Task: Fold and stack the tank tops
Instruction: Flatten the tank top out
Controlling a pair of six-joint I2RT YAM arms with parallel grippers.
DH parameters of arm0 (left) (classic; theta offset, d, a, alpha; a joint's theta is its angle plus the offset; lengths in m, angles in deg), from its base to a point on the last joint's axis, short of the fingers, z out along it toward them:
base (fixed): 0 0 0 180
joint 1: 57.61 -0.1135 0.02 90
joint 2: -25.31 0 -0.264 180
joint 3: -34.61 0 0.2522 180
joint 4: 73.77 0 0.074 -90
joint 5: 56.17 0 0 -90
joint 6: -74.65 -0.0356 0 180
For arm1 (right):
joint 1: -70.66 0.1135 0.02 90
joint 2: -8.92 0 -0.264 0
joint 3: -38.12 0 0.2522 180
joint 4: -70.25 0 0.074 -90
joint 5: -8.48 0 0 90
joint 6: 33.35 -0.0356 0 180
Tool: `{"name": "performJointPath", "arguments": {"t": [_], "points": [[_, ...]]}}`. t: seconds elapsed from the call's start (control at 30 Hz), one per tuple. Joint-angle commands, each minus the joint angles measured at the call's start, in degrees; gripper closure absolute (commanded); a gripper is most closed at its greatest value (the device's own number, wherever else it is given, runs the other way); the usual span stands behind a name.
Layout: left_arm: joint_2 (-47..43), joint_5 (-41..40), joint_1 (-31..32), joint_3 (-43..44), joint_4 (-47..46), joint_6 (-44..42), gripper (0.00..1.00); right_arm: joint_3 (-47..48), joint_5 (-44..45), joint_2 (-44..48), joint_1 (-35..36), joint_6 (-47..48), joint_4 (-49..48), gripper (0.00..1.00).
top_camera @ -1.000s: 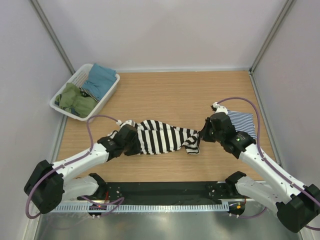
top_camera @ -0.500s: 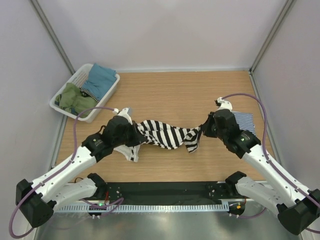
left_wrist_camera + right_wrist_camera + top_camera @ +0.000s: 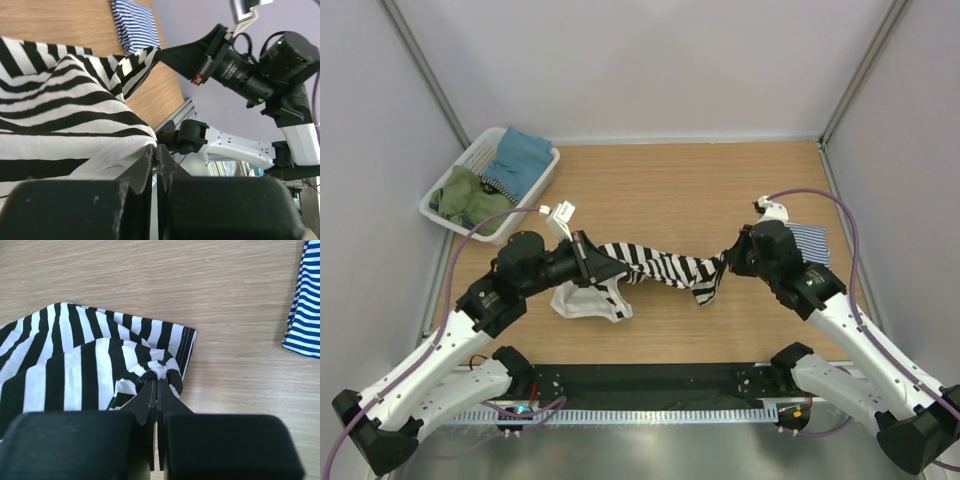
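Light wood covers the table (image 3: 670, 180), which is closed in by pale walls, and a white slatted basket (image 3: 472, 158) holding blue cloth (image 3: 520, 160) and green cloth (image 3: 470, 200) sits at its far left corner. To the right of the basket and nearer the arm bases, the broad black-and-white striped tank top (image 3: 660, 268) is strung between the two arms as a twisted band. The left end effector (image 3: 592, 262) is clamped tight on the end of the garment closer to the basket. In the left wrist view its fingers (image 3: 150, 160) are pressed together on a fold of the striped cloth (image 3: 60, 100). Below this grip a mostly white part of the garment (image 3: 588, 300) droops onto the table. The right end effector (image 3: 728, 262) pinches the end farther from the basket, also fully closed. The right wrist view shows the cloth (image 3: 65, 355) bunched into a small knot right at the fingertips (image 3: 156, 385), with the rest fanning out to the left over the wood. The thin navy-and-white striped tank top (image 3: 810, 240) lies flat on the table much farther right of the basket, just beyond the right end effector and partly hidden by that arm. It is apart from the broad-striped one, with bare wood between them in the right wrist view (image 3: 305, 320), and no end effector touches it.
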Motion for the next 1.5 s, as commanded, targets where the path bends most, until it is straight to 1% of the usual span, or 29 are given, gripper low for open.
{"name": "performJointPath", "arguments": {"t": [0.0, 0.1, 0.17, 0.27, 0.37, 0.4, 0.5, 0.57, 0.7, 0.8, 0.83, 0.87, 0.93, 0.97, 1.1, 1.2, 1.27, 1.33, 1.37, 1.4, 1.43, 1.47], "points": [[-3.19, 0.44, 0.2, -0.55, -5.42, -0.77, 1.0, 3.06, -0.03, 1.44, -0.07, 0.35, 0.6, 0.99], [-4.69, -0.54, 0.2, -1.96, -4.72, -0.25, 1.0, 2.45, -0.13, 2.06, -0.07, 0.09, 0.16, 0.99], [-4.52, -0.98, 0.12, -1.97, -2.35, 0.36, 1.0, 2.27, -0.47, 2.15, -0.16, -0.09, -0.01, 0.99], [-3.82, 0.25, 0.2, -0.92, -1.47, 0.46, 1.0, 1.05, -1.97, 2.15, -0.16, -0.61, -0.71, 0.99], [-3.55, -0.89, 0.2, 0.49, 3.45, -1.38, 1.0, 0.69, -3.64, 1.71, -0.07, -0.7, -0.89, 0.99], [-3.03, -2.11, 0.12, 1.02, 7.98, -3.13, 1.0, 0.78, -4.08, 1.53, -0.16, -0.7, -0.72, 0.99], [0.74, -3.52, 0.2, 4.36, 15.99, -6.13, 1.0, 1.83, -3.73, 1.79, -0.07, -0.18, 0.78, 0.99], [1.89, -7.38, 0.12, 4.98, 17.52, -6.75, 1.0, 2.71, -2.77, 1.71, -0.16, 0.61, 1.65, 0.99], [0.49, -12.66, 0.2, 3.57, 14.81, -7.19, 1.0, 3.77, -0.83, -0.3, -0.07, 2.02, 1.13, 0.99], [-0.83, -20.82, 0.2, 5.5, 16.37, -7.71, 1.0, 7.01, 4.69, -2.5, -0.07, 2.64, 1.83, 0.99], [-1.0, -24.32, 0.2, 7.59, 17.51, -7.8, 1.0, 8.41, 6.1, -4.25, -0.07, 2.81, 2.18, 0.99], [-1.09, -29.84, 0.2, 8.75, 18.57, -8.15, 1.0, 11.38, 8.9, -4.96, -0.16, 3.16, 2.88, 0.99], [-0.83, -34.27, 0.2, 11.81, 19.54, -9.12, 1.0, 14.48, 11.11, -6.89, -0.16, 3.95, 3.33, 0.99], [-0.48, -37.59, 0.2, 12.79, 19.72, -9.64, 1.0, 17.54, 12.43, -7.43, -0.25, 4.39, 3.5, 0.99], [0.58, -42.71, 0.2, 16.4, 16.65, -12.37, 1.0, 25.02, 17.0, -10.07, -0.16, 7.11, 3.33, 0.99], [0.75, -46.31, 0.2, 19.21, 13.39, -15.62, 1.0, 29.25, 17.02, -10.51, -0.16, 8.35, 1.4, 0.99], [1.02, -46.77, 0.12, 22.72, 12.6, -17.46, 1.0, 32.83, 15.88, -10.51, -0.16, 9.4, 1.22, 0.99], [0.06, -45.28, 0.12, 25.45, 12.16, -18.61, 1.0, 34.35, 12.37, -9.11, -0.16, 10.63, 0.43, 0.99], [-0.38, -43.88, 0.12, 25.63, 10.51, -18.88, 1.0, 34.18, 11.31, -8.14, -0.25, 11.07, -0.36, 0.99], [-1.0, -42.56, 0.2, 25.63, 9.88, -19.14, 1.0, 33.66, 10.26, -5.18, -0.25, 11.34, -1.15, 0.99], [-1.87, -39.77, 0.12, 25.37, 9.27, -19.14, 1.0, 32.35, 7.03, -3.58, -0.25, 12.47, -2.89, 0.99], [-3.27, -38.52, 0.2, 25.2, 8.22, -19.32, 1.0, 31.64, 5.78, -1.65, -0.25, 12.66, -3.61, 0.99]]}}
